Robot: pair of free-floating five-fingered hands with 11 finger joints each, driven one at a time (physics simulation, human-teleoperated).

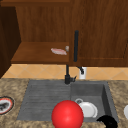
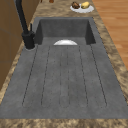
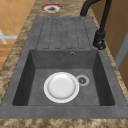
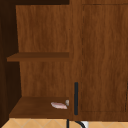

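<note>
White plate flat in the sink basin, right hand low at the sink's front rim.

The white plate (image 3: 61, 87) lies face up on the floor of the sink (image 1: 45, 100), in its right-hand basin and just beside the drain (image 3: 82, 80). It probably rests there because the flat bottom steadies it. The right hand (image 1: 108, 121) hangs at the sink's front right corner, near the plate but apart from it. It shows as a dark rounded shape, so whether it is open or has hold of anything cannot be told. A red rounded shape shows in front of the middle of the sink's front edge, left of the plate. The black faucet (image 1: 67, 75) stands at the sink's back rim. A red-rimmed dish (image 1: 5, 105) lies on the counter left of the sink.
</note>
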